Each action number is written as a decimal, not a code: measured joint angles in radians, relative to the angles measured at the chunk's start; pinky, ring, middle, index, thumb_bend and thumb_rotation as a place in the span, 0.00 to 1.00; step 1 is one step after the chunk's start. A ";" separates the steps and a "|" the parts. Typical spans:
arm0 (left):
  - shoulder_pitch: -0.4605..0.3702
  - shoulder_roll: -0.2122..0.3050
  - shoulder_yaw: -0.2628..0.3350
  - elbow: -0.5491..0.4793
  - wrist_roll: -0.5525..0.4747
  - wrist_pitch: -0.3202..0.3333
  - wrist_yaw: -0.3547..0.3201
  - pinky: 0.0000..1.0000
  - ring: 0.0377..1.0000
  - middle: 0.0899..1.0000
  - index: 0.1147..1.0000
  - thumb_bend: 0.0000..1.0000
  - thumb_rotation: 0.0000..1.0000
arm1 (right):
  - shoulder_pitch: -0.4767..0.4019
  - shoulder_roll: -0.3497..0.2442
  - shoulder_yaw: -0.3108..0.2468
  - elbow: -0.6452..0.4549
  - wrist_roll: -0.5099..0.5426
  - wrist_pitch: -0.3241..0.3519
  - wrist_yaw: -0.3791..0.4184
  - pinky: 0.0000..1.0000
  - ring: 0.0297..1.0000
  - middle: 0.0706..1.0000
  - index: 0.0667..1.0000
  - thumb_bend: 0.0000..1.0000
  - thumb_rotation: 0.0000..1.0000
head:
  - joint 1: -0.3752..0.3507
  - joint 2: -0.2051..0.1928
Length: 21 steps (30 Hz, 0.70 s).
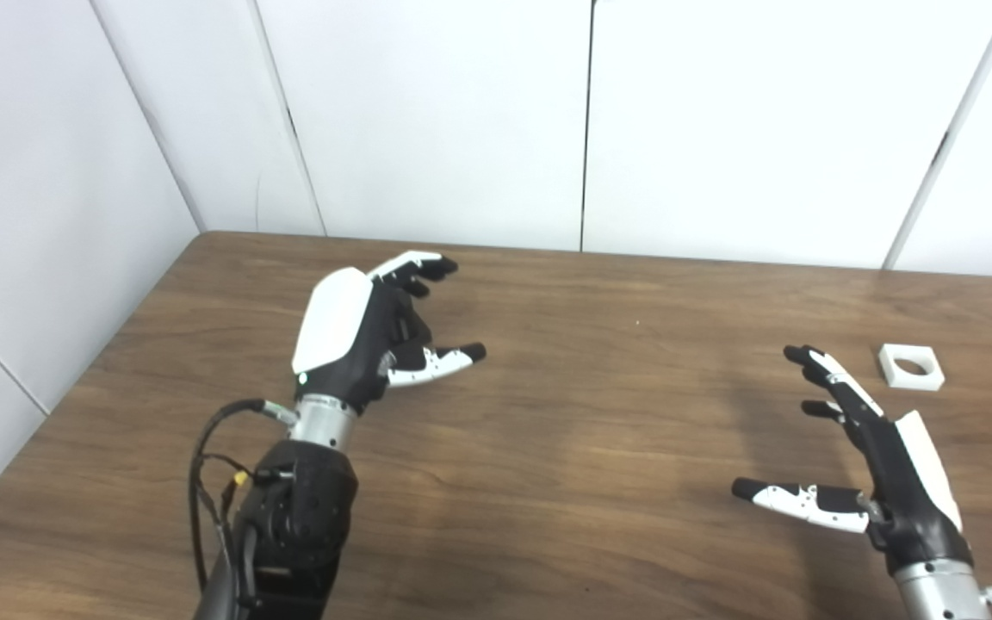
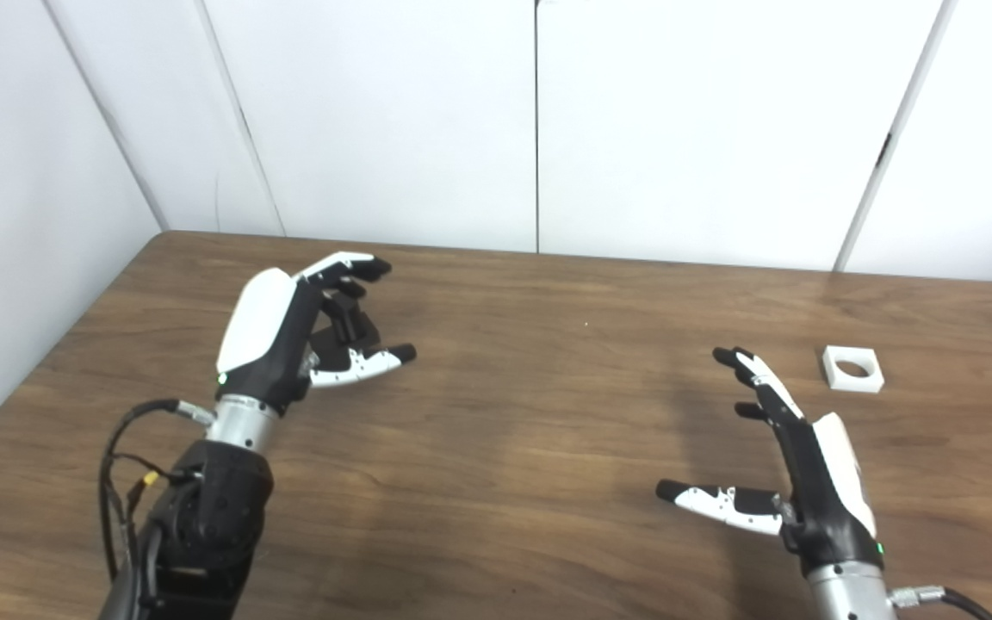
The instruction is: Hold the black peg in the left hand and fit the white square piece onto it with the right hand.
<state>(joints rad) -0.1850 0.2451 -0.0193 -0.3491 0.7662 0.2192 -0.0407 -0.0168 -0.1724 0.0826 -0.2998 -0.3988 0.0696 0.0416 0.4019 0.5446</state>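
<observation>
Left eye view has the white square piece (image 1: 911, 366) flat on the table (image 1: 599, 482), far right, just beyond the right hand (image 1: 879, 456). Both hands empty, fingers spread; left hand (image 1: 367, 331) too. Black peg partly visible. I'd come down straight, pinching opposite edges.

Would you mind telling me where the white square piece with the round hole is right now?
The white square piece lies flat on the wooden table, far right in both views, just beyond the open right hand, untouched.
</observation>
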 measured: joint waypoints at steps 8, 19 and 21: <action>-0.068 0.048 0.033 0.067 0.043 0.043 0.001 0.61 0.79 0.81 0.70 0.74 0.30 | 0.000 -0.006 -0.007 -0.003 0.012 0.001 0.009 0.80 0.91 0.93 0.85 0.81 0.00 | 0.005 0.003; -0.091 0.091 0.035 0.184 0.084 0.057 0.015 0.66 0.86 0.87 0.68 0.80 0.30 | 0.001 -0.006 -0.007 -0.019 0.018 0.014 0.021 0.77 0.90 0.93 0.84 0.79 0.00 | 0.006 0.009; -0.099 0.100 0.033 0.207 0.111 0.084 0.015 0.73 0.90 0.90 0.69 0.82 0.33 | 0.001 -0.007 -0.007 -0.022 0.018 0.014 0.021 0.77 0.90 0.93 0.84 0.79 0.00 | 0.006 0.011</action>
<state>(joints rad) -0.2837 0.3450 0.0137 -0.1419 0.8774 0.3029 -0.0259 -0.0156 -0.1790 0.0754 -0.3220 -0.3806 0.0839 0.0626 0.4080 0.5553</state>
